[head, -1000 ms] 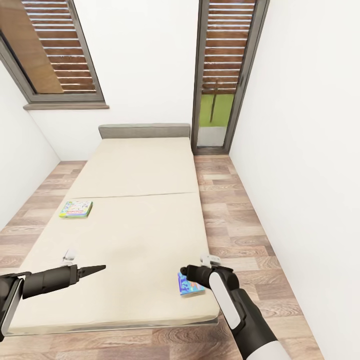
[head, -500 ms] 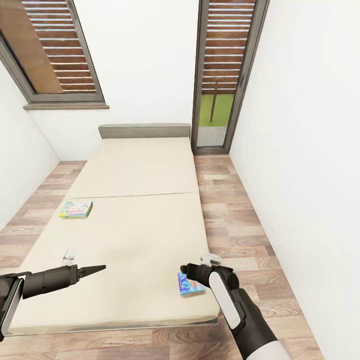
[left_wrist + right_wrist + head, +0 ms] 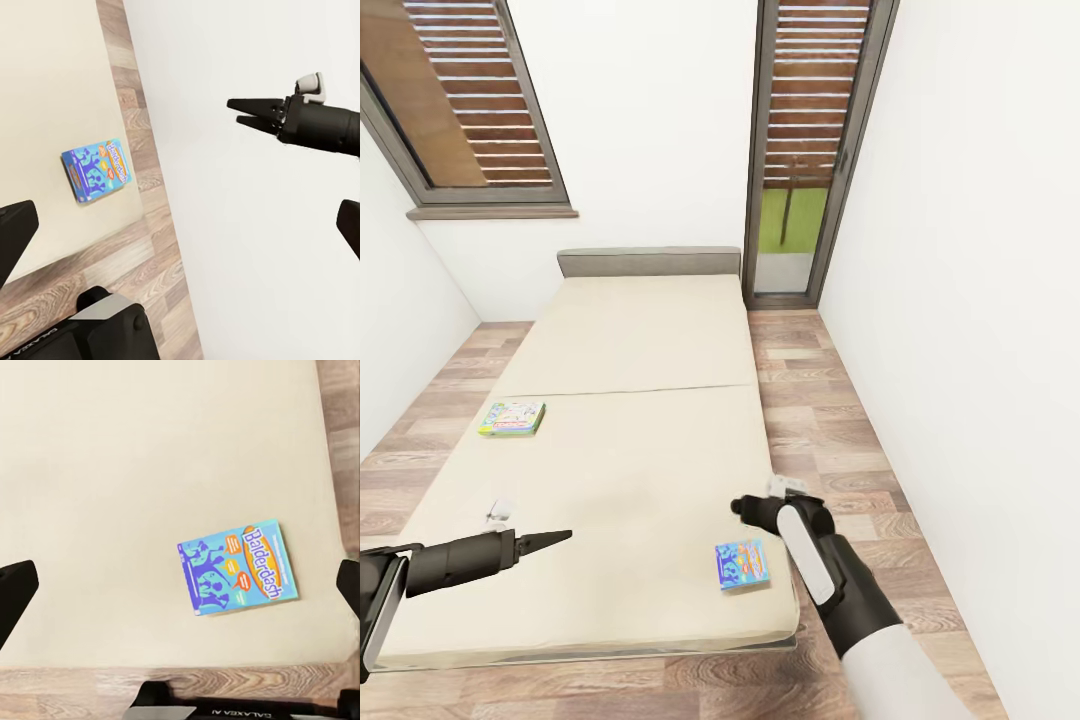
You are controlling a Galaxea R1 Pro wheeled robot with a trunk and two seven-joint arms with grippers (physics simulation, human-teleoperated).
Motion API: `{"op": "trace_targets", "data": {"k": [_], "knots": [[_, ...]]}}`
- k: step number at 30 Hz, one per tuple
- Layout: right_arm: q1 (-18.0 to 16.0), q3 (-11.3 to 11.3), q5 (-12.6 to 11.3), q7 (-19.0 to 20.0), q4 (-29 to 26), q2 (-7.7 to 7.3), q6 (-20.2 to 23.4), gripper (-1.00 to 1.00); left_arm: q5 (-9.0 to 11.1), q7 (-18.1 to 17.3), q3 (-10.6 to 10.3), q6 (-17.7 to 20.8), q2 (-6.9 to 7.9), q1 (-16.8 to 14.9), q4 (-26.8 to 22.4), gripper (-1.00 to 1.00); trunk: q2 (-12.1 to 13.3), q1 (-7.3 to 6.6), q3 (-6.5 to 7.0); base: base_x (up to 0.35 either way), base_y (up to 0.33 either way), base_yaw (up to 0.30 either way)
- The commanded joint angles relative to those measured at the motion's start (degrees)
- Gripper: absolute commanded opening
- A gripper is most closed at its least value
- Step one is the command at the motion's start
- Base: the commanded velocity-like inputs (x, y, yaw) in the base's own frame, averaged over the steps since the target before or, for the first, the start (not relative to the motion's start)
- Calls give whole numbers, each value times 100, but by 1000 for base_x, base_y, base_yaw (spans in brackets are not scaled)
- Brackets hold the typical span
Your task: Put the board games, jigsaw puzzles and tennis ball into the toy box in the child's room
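Right gripper (image 3: 738,507) has risen toward 12 o'clock off the blue board game (image 3: 742,565), fingers spread, empty; left gripper (image 3: 555,538) spread open, empty

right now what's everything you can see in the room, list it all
bed: 1, beige mattress with a grey headboard, middle of the room, reaching toward the far wall
blue board game: 1, blue box with an orange title, flat on the bed near its near right corner
green board game: 1, pale box with green edges, flat on the bed near its left edge
window: 1, grey frame with brown slats, far wall on the left
glass door: 1, grey frame with brown slats above, far right corner beside the bed
floor: wood planks, both sides of the bed
left pincer: 1, black, over the bed's near left part
right pincer: 1, black, above the bed's right edge, apart from the blue board game
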Motion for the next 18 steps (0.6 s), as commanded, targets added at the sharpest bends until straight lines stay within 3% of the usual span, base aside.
{"op": "trace_targets", "data": {"k": [1,10,18], "knots": [[-98,-7,-65,-124,122,0,6,100,2,-19,1,60,1,-4,-1,100,-11,3,-10,0,0,0],[-863,-52,-103,-450,1252,0,-84,100,-12,-19,9,66,8,-2,-1,100,-11,3,-10,0,0,0],[-1078,-58,-107,-499,1624,0,-301,100,-4,-19,4,67,2,-3,-1,100,-11,3,-24,0,0,0]]}}
